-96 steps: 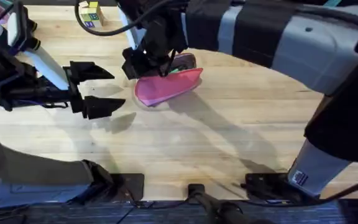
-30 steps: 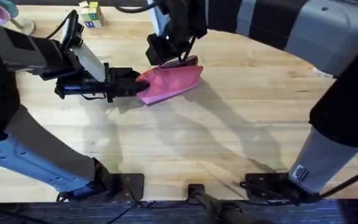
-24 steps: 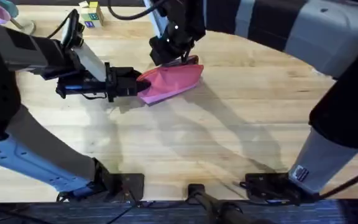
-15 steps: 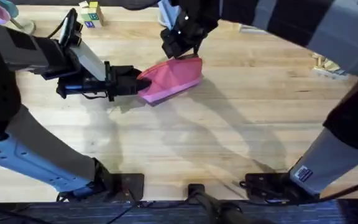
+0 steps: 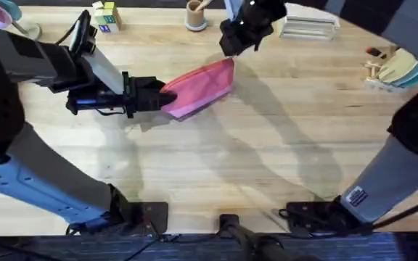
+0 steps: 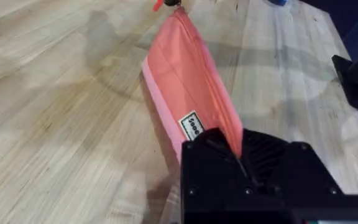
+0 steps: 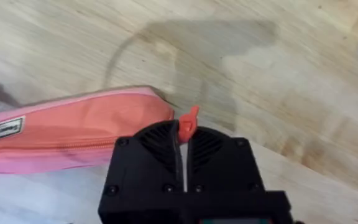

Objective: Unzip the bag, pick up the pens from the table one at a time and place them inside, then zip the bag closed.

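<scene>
Currently, your right gripper point(image 7: 184, 144) has its fingers pressed together on the orange zipper pull point(image 7: 188, 120) at one end of the bag point(image 5: 198, 88). Your left gripper point(image 6: 241, 163) is clamped on the bag's opposite end, its black fingers pinching the fabric just past the small white label point(image 6: 193, 125).

Bag: pink-red pouch with a lighter pink edge, held up between your two grippers over the table point(image 5: 216, 167), toward its far edge and left of the middle. The zipper line reads closed along the length you can see; contents cannot be told.

Far edge of the table, other items: a small tan cup point(image 5: 195, 14), coloured blocks point(image 5: 105, 16), a stack of white sheets point(image 5: 308, 22).

Change since half a second ago: your right gripper has travelled farther to the right, and the bag now stretches longer and straighter between the grippers. Your left gripper has held its place.
</scene>
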